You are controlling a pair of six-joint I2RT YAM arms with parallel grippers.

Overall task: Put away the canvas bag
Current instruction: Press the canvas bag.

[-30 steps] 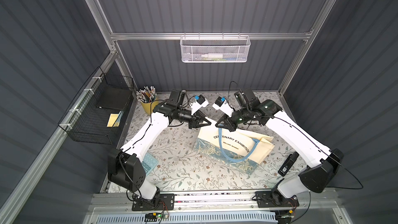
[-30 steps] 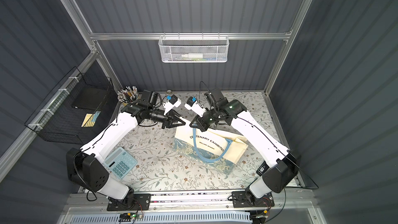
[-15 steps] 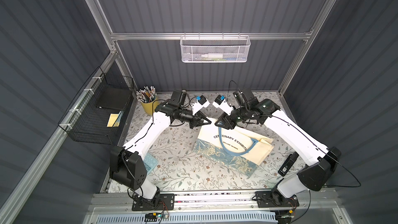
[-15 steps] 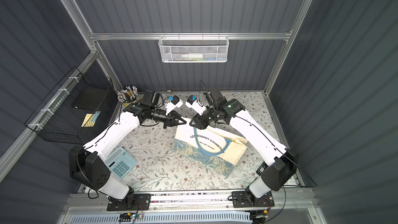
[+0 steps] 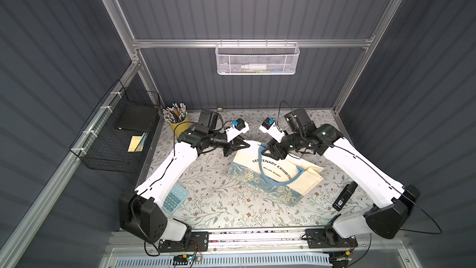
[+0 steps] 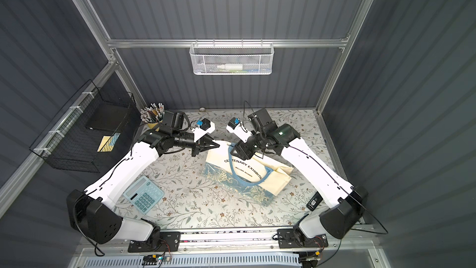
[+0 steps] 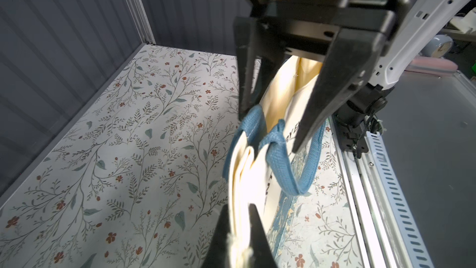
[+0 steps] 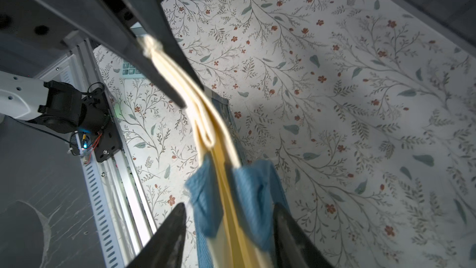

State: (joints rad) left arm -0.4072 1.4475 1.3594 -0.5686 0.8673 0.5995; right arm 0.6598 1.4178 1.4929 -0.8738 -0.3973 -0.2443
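Observation:
The cream canvas bag [image 5: 277,174] [image 6: 247,174] is held up over the floral tabletop, its top edge lifted toward the back. My left gripper [image 5: 247,145] [image 6: 218,145] [image 7: 238,208] is shut on the folded top corner of the bag [image 7: 240,174]. My right gripper [image 5: 265,150] [image 6: 234,150] [image 8: 229,206] is open. It straddles the bag's rim beside the left one, with both blue handles [image 8: 206,202] hanging between its spread fingers. The black lettering and the blue-and-gold band show in both top views.
A yellow pencil cup [image 5: 177,122] stands at the back left. A teal calculator [image 5: 175,198] lies under my left arm and a black handheld device [image 5: 343,197] lies front right. A black wire basket [image 5: 116,137] hangs on the left wall, a white mesh basket [image 5: 256,59] on the back wall.
My left gripper has closed on the bag's top corner. My right gripper, shut a second ago, has opened around the handles. Both wrists shifted slightly toward the front.

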